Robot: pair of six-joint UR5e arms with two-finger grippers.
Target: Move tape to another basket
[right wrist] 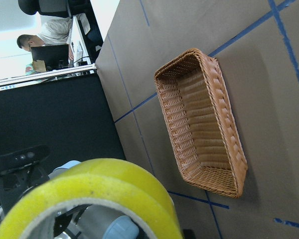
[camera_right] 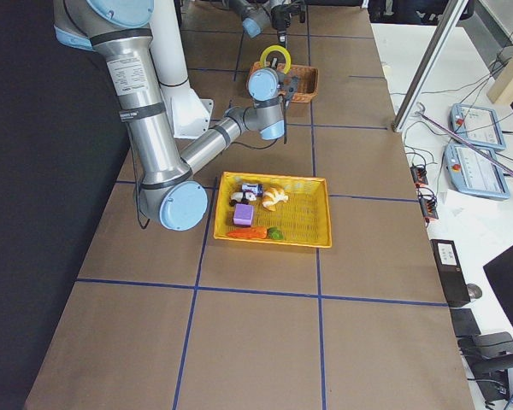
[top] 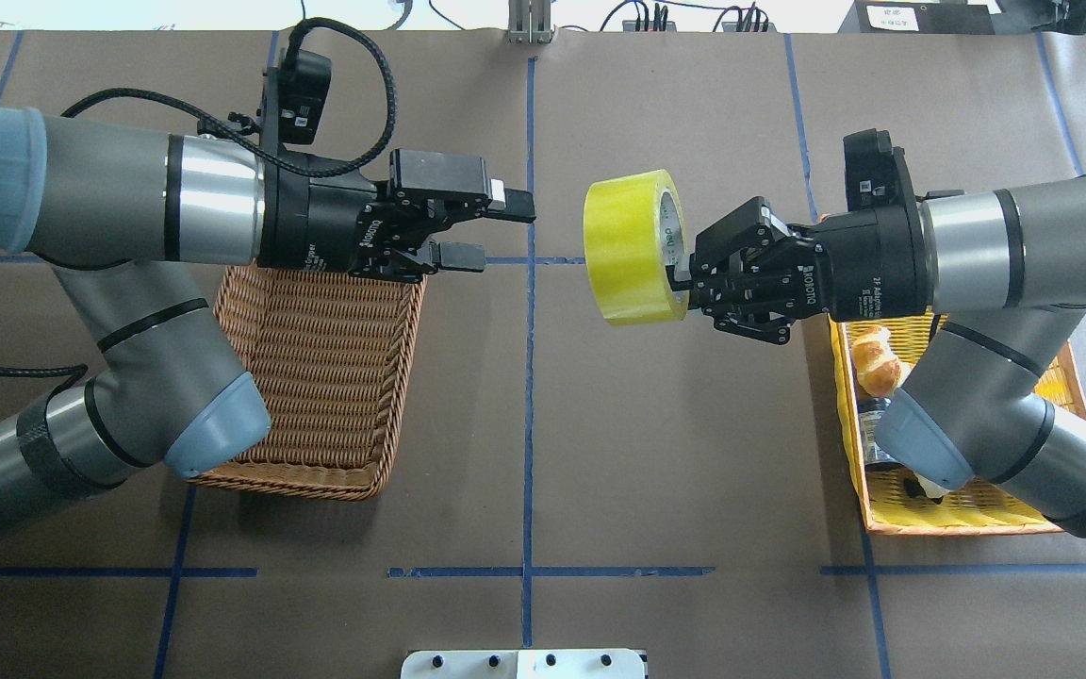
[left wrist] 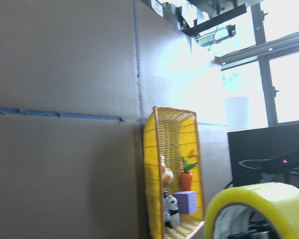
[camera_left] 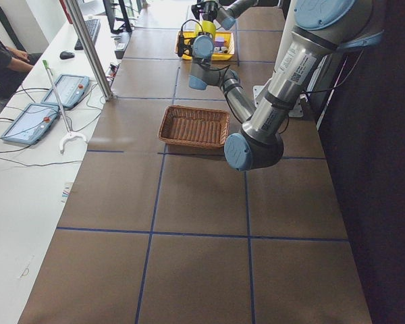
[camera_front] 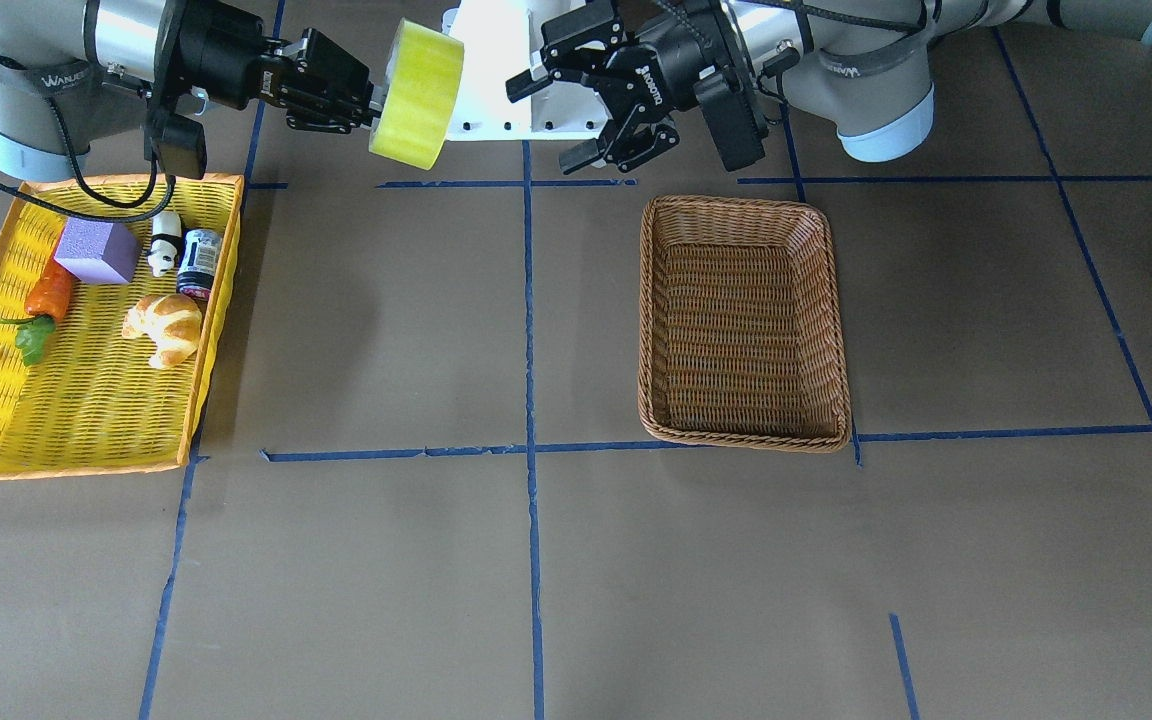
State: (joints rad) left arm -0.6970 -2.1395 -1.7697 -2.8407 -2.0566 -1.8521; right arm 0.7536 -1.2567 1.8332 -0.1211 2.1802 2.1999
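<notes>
I am holding the tape [top: 628, 250] in my right end effector [top: 682, 276], whose fingers are closing tight on the wall of the roll at the side nearest my wrist. The roll is hanging in the air above the desk [top: 675, 443], standing on edge, with its white core turned toward my right wrist and its yellow face pointing across at my other arm. It is sitting close to the blue centre line, between the two baskets and touching neither.

My left end effector [top: 496, 228] is reaching in from the opposite side at about the same height. Its fingers are spreading wide apart and gripping nothing, and a clear gap is separating them from the tape. That wrist is hovering over the far edge of the wicker basket [top: 288, 483], which is lying flat on the desk with nothing in it.

The yellow tray [camera_front: 66, 468] is resting well apart, under my right arm. It is carrying a croissant [camera_front: 166, 328], a purple block [camera_front: 96, 250], a carrot [camera_front: 48, 295], a small panda figure [camera_front: 165, 243] and a dark can [camera_front: 200, 263].
</notes>
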